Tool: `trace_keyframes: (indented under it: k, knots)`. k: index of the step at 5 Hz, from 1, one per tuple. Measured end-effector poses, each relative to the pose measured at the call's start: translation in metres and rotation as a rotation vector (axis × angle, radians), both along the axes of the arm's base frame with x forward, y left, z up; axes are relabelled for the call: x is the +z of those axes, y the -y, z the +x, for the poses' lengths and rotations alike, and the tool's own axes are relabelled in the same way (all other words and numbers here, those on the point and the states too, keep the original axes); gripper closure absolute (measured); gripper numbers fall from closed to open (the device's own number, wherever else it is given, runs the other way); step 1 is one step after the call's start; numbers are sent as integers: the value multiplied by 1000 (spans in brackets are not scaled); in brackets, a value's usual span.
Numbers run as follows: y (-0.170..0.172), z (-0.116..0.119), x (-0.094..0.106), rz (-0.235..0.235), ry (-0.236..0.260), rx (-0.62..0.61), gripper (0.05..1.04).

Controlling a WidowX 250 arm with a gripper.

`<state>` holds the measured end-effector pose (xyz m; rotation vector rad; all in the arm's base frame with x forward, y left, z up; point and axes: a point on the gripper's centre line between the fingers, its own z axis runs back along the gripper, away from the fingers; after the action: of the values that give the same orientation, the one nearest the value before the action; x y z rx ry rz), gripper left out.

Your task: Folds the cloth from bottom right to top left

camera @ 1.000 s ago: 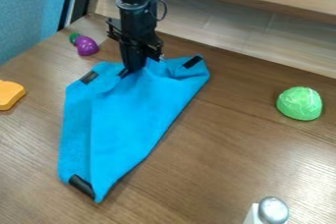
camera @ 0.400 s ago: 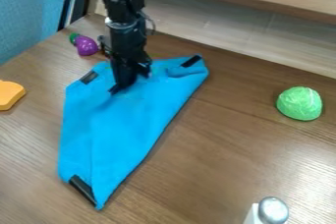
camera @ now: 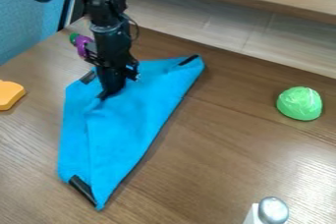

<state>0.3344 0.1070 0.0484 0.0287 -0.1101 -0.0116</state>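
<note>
Here's the tool (camera: 105,94) down at the blue cloth's (camera: 125,132) upper part, open or closed, I can't tell!

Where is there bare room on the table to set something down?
Wide bare table between the blue cloth and the green lump; a narrower patch between the cloth and the orange piece. Crowded around the tool and the purple toy.
</note>
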Motion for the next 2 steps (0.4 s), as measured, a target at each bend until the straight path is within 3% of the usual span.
trace_keyframes:
  k: [1,2]
  knots:
    - [0,-2,21,-50,50,44,587]
    - [0,-8,44,-86,77,89,252]
